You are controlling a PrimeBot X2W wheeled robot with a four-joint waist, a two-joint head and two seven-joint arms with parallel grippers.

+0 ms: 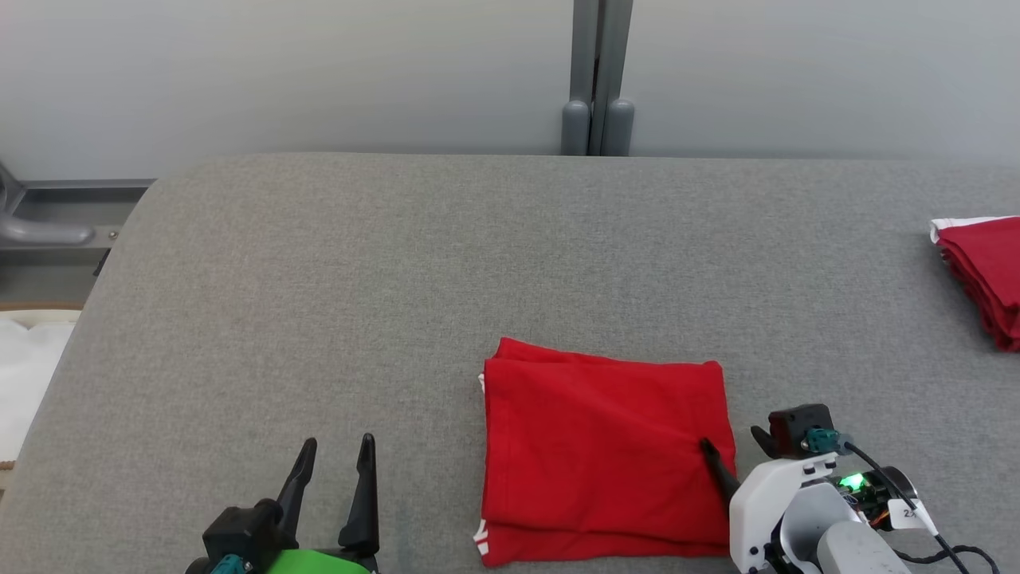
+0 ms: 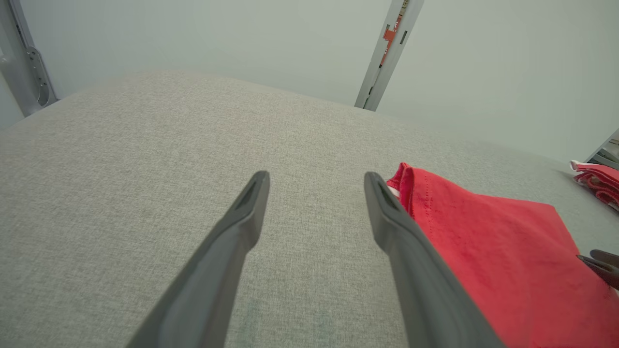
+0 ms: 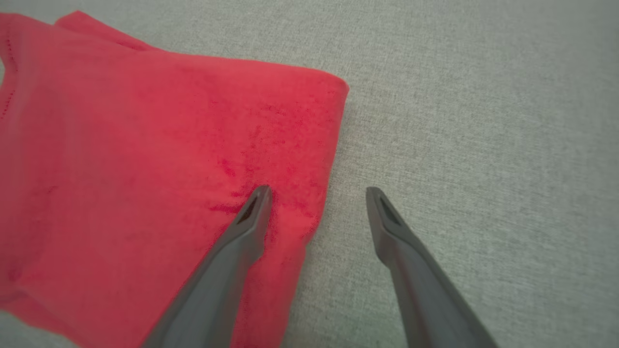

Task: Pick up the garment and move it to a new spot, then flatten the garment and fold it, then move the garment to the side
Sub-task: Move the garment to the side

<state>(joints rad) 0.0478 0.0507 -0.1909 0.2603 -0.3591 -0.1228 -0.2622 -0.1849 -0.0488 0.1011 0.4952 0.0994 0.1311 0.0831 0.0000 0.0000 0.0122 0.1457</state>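
Note:
The garment [image 1: 606, 454] is a red cloth folded into a neat rectangle, with white trim showing at its left corners, lying on the grey fabric table [image 1: 335, 271] near the front edge. My right gripper [image 1: 731, 440] stands open astride the garment's right edge [image 3: 333, 145]: its left finger [image 3: 251, 212] is above the red cloth, and the right finger [image 3: 387, 217] rests over bare table. My left gripper [image 1: 339, 440] is open and holds nothing, left of the garment [image 2: 483, 241] over bare table. In the left wrist view its fingers [image 2: 387, 208] frame the table.
A second stack of folded red cloth [image 1: 984, 271] with a white edge lies at the table's far right. A grey post [image 1: 598, 80] stands behind the table against the pale wall. The table's left edge drops off near a white object [image 1: 24, 375].

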